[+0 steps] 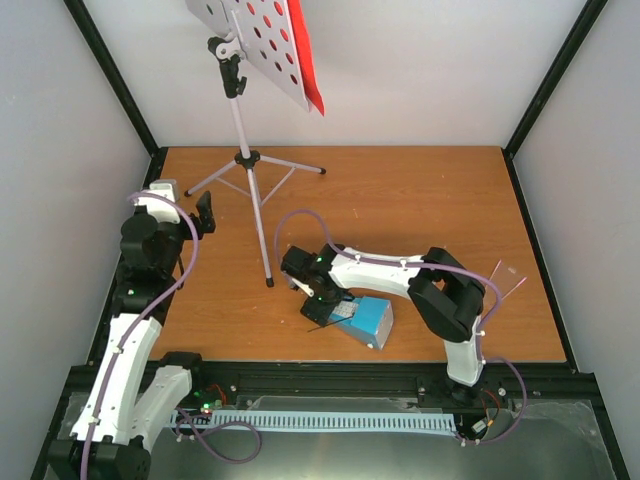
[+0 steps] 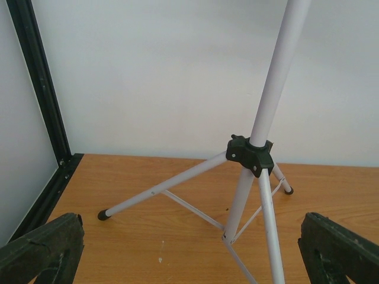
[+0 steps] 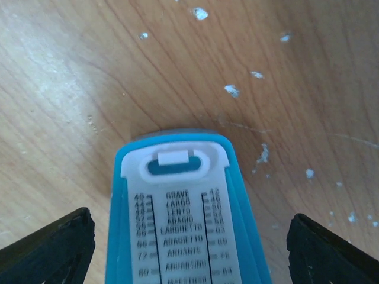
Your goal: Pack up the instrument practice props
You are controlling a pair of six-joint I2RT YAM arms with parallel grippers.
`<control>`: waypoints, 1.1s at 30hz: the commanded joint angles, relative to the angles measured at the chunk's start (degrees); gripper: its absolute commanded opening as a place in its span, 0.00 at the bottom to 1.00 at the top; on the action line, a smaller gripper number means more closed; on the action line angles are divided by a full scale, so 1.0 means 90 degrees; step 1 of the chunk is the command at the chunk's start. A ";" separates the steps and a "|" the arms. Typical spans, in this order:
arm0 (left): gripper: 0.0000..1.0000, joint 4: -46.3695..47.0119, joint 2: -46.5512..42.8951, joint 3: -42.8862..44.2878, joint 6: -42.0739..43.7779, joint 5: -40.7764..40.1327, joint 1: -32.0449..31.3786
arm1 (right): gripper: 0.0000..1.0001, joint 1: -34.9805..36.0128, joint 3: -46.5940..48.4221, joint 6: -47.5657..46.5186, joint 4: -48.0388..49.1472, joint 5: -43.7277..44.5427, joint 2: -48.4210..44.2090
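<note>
The music stand (image 1: 250,180) stands at the back left on silver tripod legs, its white hole-punched desk (image 1: 255,35) up top. A red music sheet (image 1: 308,70) lies against that desk. The blue metronome (image 1: 368,318) lies on its side near the front middle. My right gripper (image 1: 325,300) is open and straddles its narrow end. In the right wrist view both black fingers (image 3: 50,248) stand apart from the metronome (image 3: 180,225). My left gripper (image 1: 205,213) is open, left of the stand. Its wrist view looks at the tripod hub (image 2: 251,154).
White walls and black frame posts (image 1: 115,80) close in the wooden table (image 1: 420,200) on three sides. The nearest tripod foot (image 1: 270,283) rests just left of my right gripper. A thin black rod (image 1: 320,326) pokes out sideways from the metronome's front. Cables loop off both arms.
</note>
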 commanded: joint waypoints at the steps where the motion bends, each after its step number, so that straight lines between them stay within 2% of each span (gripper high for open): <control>1: 1.00 0.0213 -0.0158 0.0074 -0.0004 0.0034 0.0032 | 0.86 0.0039 0.0178 -0.0288 0.0009 0.0162 0.0409; 6: 0.99 0.0241 -0.0241 0.0073 0.0060 -0.0085 0.0032 | 0.72 -0.0028 0.0288 -0.0406 0.0031 0.0042 0.0734; 10: 1.00 0.0272 -0.0298 0.0037 0.0077 -0.0138 0.0032 | 0.60 -0.0030 0.0427 -0.0240 0.0045 0.0168 0.0592; 18: 0.99 0.0287 -0.0234 0.0044 0.0116 -0.0330 0.0032 | 0.47 -0.0049 0.0266 0.0432 0.0389 0.1205 -0.0790; 23: 0.99 0.0249 -0.0170 -0.0012 0.0080 -0.0310 0.0032 | 0.45 -0.0049 -0.0428 0.0953 0.1445 0.1970 -0.1710; 33: 0.99 0.0275 0.0171 -0.0056 0.0115 -0.0432 0.0032 | 0.46 0.0060 -0.3049 0.2059 0.4596 0.3605 -0.3765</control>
